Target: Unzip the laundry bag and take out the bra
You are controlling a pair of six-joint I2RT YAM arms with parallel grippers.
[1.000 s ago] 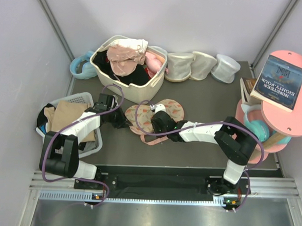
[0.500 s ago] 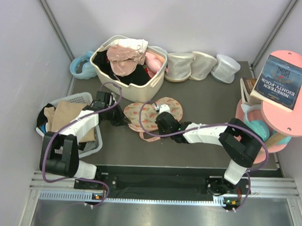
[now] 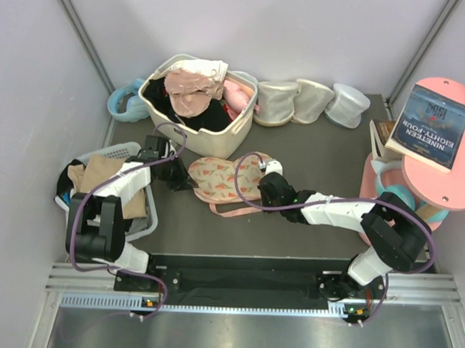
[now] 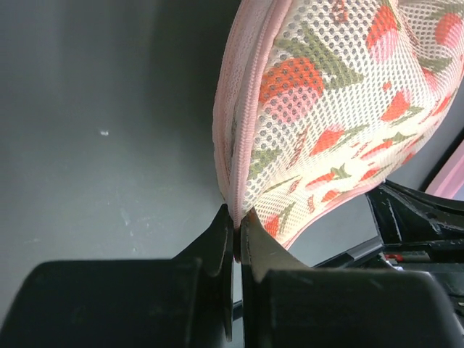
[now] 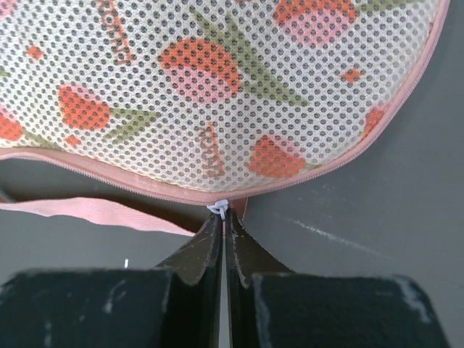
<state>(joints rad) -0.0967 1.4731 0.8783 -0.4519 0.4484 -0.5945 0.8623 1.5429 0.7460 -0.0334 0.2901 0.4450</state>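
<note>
The laundry bag, peach-pink mesh with orange-red print, lies flat on the dark table in front of the beige basket. My left gripper is at the bag's left end, shut on its pink edge seam. My right gripper is at the bag's front right edge, shut on the small white zip pull. The bag fills the upper part of the right wrist view and the upper right of the left wrist view. A loose pink strap trails left of the pull. The bra is hidden.
The beige basket with pink and black clothes stands behind the bag. Three cream-white cups line the back. A grey basket with tan cloth sits at the left. A pink stand with a book is at the right.
My right gripper has slid to the right along the bag's front edge with the zip pull. My left gripper has shifted slightly back-left, still holding the edge.
</note>
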